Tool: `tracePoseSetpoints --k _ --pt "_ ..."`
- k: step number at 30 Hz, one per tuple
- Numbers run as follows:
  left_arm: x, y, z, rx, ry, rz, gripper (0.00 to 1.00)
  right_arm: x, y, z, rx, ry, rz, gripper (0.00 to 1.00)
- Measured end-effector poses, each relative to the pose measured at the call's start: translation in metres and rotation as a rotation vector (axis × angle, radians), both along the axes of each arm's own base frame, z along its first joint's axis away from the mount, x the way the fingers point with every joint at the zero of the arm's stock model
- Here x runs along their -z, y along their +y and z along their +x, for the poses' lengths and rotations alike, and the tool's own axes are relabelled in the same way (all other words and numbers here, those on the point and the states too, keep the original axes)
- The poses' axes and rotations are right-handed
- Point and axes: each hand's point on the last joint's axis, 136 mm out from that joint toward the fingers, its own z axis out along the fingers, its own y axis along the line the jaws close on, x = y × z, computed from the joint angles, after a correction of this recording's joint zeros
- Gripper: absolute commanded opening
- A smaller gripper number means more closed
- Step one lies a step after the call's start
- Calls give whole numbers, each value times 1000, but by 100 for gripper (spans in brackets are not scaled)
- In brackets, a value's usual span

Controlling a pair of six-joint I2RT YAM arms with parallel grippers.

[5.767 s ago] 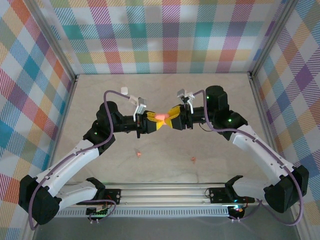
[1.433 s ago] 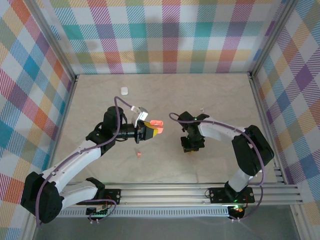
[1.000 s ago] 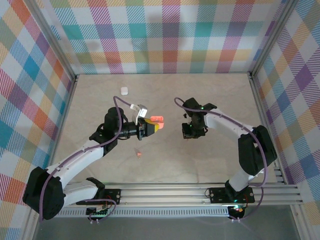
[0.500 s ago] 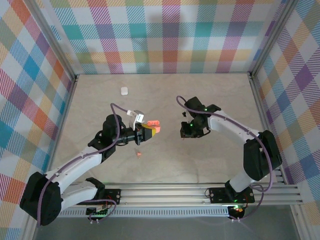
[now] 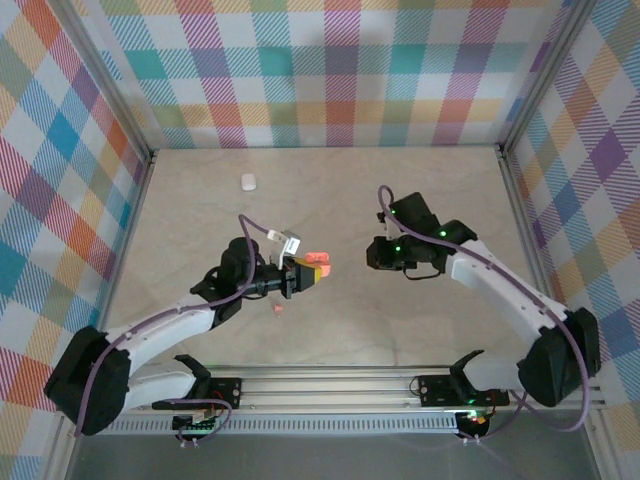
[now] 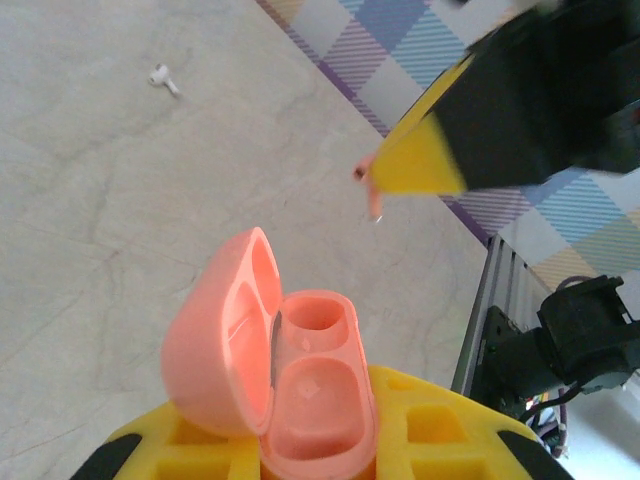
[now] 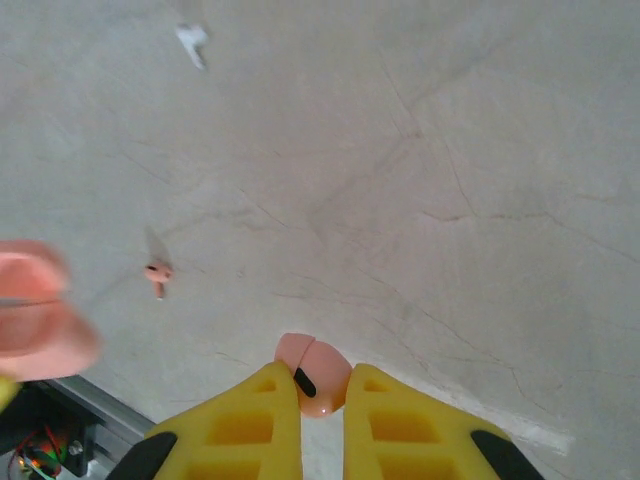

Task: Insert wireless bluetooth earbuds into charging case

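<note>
Beige marbled table (image 5: 330, 190), plaid walls. L gripper (image 6: 315, 440) clamped on salmon-pink charging case (image 6: 310, 390); lid open, both sockets empty. R gripper (image 7: 320, 385) pinches one pink earbud (image 7: 313, 375), held apart from the case. 2nd pink earbud (image 5: 278, 309) lies on table near L gripper; white earbud (image 7: 192, 38) farther off.

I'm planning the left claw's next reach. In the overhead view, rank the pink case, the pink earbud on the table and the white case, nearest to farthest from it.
1. Pink case: held in the left claw.
2. Pink earbud: on the table, toward the near edge.
3. White case: far back, to the left.
</note>
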Motion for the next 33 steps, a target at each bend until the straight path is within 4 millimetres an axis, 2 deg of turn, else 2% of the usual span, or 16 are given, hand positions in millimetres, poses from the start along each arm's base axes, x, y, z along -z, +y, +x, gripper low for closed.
tracePoseSetpoints --k 4,11,23,33 --pt "4 -21 2 41 9 -1 0 -24 -4 -3 15 -68 40 13" --pt "-15 -46 5 99 -38 -59 0 -51 -7 -8 30 -134 94 11" --pt "-36 -52 2 128 -119 -94 0 -103 21 -9 -82 -300 285 9" --pt "-66 -49 -10 150 -253 -117 0 -109 34 -19 -211 -378 265 9"
